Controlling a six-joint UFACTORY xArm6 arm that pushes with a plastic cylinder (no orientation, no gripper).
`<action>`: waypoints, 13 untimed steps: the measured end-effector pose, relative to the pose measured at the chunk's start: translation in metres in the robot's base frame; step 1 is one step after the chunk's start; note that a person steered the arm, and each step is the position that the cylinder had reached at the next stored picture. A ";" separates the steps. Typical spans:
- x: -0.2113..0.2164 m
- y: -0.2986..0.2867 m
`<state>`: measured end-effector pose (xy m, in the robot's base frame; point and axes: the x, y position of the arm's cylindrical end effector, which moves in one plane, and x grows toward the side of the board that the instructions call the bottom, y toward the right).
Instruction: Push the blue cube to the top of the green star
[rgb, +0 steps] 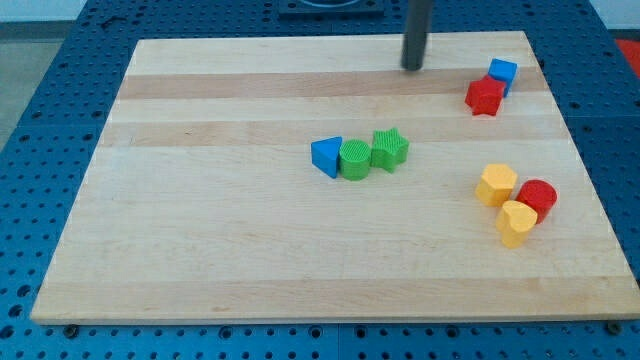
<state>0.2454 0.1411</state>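
Observation:
The blue cube (503, 72) sits near the board's top right corner, touching a red block (485, 96) just below and left of it. The green star (389, 149) lies near the middle of the board, at the right end of a row with a green cylinder (354, 159) and a blue triangle (326, 156). My tip (413, 67) is near the board's top edge, well left of the blue cube and above the green star, touching no block.
A yellow hexagon block (496, 185), a red cylinder (537, 197) and a yellow heart block (516, 222) cluster at the right side. The wooden board (200, 200) lies on a blue perforated table.

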 end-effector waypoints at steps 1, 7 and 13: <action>-0.013 0.095; 0.051 0.040; 0.097 -0.068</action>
<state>0.3427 0.0733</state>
